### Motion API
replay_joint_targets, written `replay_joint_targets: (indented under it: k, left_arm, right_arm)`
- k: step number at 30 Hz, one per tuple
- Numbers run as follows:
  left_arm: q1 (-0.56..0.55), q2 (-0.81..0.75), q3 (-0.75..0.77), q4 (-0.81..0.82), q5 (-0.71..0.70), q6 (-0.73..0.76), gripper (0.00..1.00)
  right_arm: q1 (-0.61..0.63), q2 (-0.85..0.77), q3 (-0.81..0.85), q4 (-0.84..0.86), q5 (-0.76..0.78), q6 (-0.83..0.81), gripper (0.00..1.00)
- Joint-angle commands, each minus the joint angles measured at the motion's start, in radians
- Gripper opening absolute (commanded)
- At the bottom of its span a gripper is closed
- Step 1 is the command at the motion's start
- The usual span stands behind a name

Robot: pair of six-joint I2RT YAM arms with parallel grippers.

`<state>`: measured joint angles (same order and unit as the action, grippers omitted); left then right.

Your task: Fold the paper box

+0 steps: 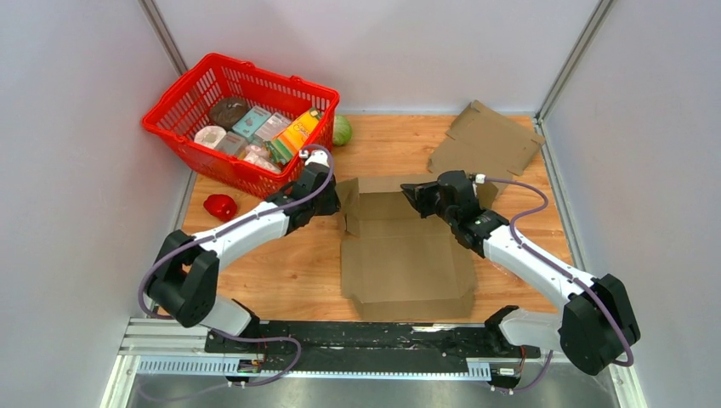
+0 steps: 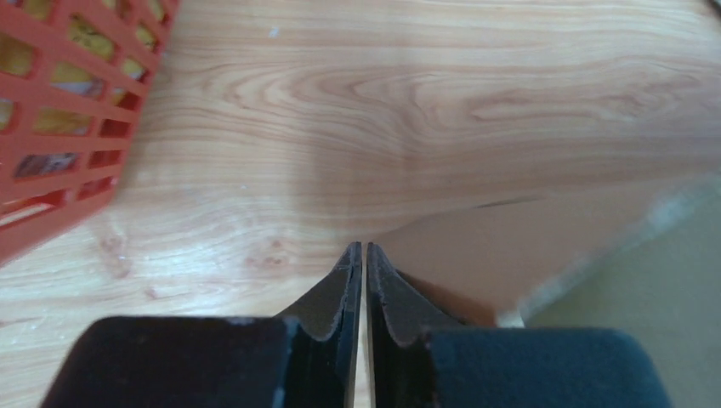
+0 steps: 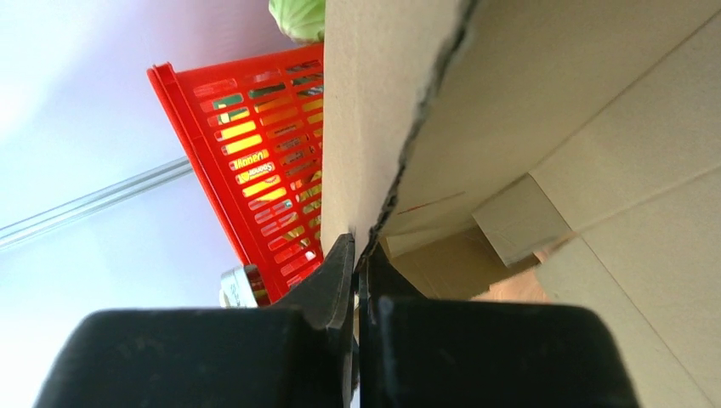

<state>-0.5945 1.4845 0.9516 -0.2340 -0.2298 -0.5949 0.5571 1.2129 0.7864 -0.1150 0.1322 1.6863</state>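
The brown cardboard box (image 1: 408, 263) lies unfolded on the wooden table (image 1: 289, 272) between the arms, the right gripper (image 3: 357, 248) clamped on its raised far flap, apparently to stand it up, while the left gripper (image 2: 364, 251), jaws together and empty, noses beside the left flap.

The left arm (image 1: 246, 228) is reaching forward and inward, its left hand (image 2: 363, 253) pointing down at the counter (image 2: 408, 93), fingers (image 2: 334, 297) almost together with only a thin slit between. The right arm (image 1: 527, 255) is stretching inward, its right hand (image 3: 355, 248) pinching a flap of the paper box (image 3: 527, 102).
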Motion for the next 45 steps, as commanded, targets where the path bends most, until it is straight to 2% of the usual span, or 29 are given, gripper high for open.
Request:
replay_joint_targets:
  k: [1, 6, 12, 15, 19, 22, 25, 26, 30, 32, 37, 45]
  left_arm:
    - [-0.057, -0.118, -0.077, 0.182, 0.105, 0.046, 0.15]
    - [-0.079, -0.205, -0.161, 0.277, 0.193, 0.024, 0.15]
    - [-0.105, -0.217, -0.194, 0.321, 0.219, 0.03, 0.15]
    - [-0.105, -0.248, -0.212, 0.32, 0.198, 0.047, 0.2]
    - [-0.105, -0.216, -0.223, 0.321, 0.225, 0.055, 0.18]
    - [-0.107, -0.251, -0.29, 0.375, 0.225, 0.056, 0.22]
    - [-0.105, -0.312, -0.323, 0.334, 0.134, 0.093, 0.23]
    - [-0.105, -0.323, -0.318, 0.299, 0.051, 0.104, 0.22]
    - [-0.1, -0.329, -0.292, 0.164, -0.106, 0.145, 0.15]
    - [-0.1, -0.334, -0.297, 0.171, -0.179, 0.144, 0.15]
    - [-0.1, -0.273, -0.266, 0.289, -0.241, 0.194, 0.19]
    - [-0.1, -0.104, -0.157, 0.357, -0.204, 0.202, 0.19]
  right_arm:
    - [-0.005, -0.003, -0.012, -0.083, 0.023, -0.004, 0.01]
    - [-0.005, 0.008, -0.016, -0.061, 0.004, 0.009, 0.01]
    - [-0.003, 0.01, -0.021, -0.049, 0.0, 0.013, 0.01]
    - [-0.002, 0.002, -0.032, -0.048, 0.004, 0.015, 0.0]
    - [-0.002, -0.001, -0.039, -0.04, 0.001, 0.018, 0.01]
    - [-0.002, -0.007, -0.041, -0.043, 0.007, 0.012, 0.01]
    - [-0.002, -0.019, -0.039, -0.063, 0.012, -0.002, 0.01]
    - [-0.002, -0.024, -0.039, -0.066, 0.017, -0.002, 0.01]
    - [-0.003, -0.032, -0.042, -0.064, 0.017, -0.002, 0.01]
    - [-0.003, -0.03, -0.042, -0.064, 0.015, 0.001, 0.01]
    - [-0.002, -0.039, -0.036, -0.064, 0.017, 0.003, 0.01]
    - [-0.003, -0.024, -0.03, -0.052, 0.003, 0.012, 0.01]
